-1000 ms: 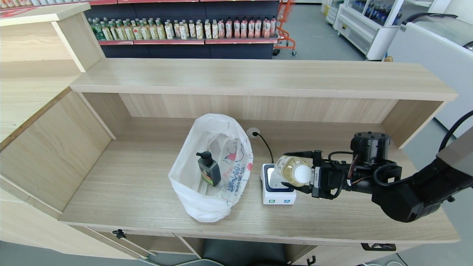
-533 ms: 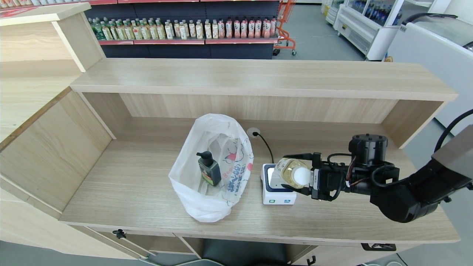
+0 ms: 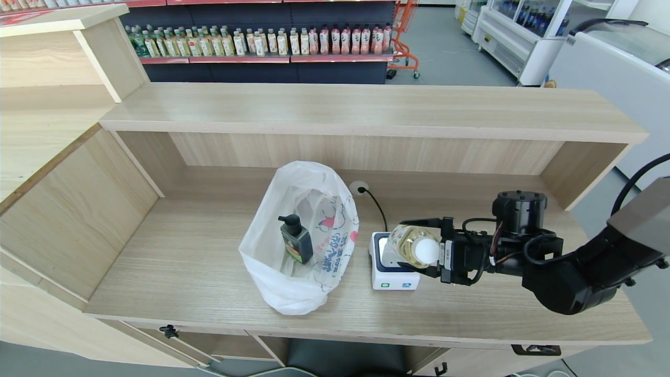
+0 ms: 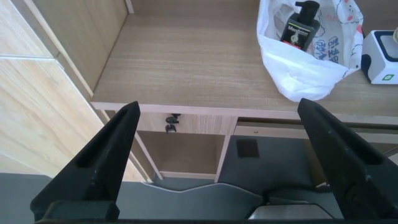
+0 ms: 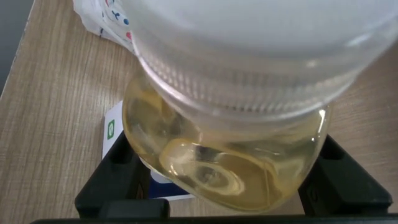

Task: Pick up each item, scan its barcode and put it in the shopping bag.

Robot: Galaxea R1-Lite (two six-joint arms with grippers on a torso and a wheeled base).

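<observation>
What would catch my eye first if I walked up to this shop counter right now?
Most likely the black robot arm's right claw, gripping a bottle of yellowish liquid sideways over the white scanner on the wooden counter. Beside the scanner, on the robot's left, a white shopping bag stands open with a dark pump bottle upright inside.

Site: a shop, at the till. Evidence: long shelves (image 3: 261, 58) behind, stocked with rows of bottled drinks (image 3: 293, 41); glass-topped freezers (image 3: 515, 39) along the aisle; an orange trolley (image 3: 404, 36) parked by the shelf end. Nearer, a pale wooden checkout counter (image 3: 183, 262) carries a white barcode scanner (image 3: 395, 277) on a cable and a white plastic shopping bag (image 3: 272, 272).
</observation>
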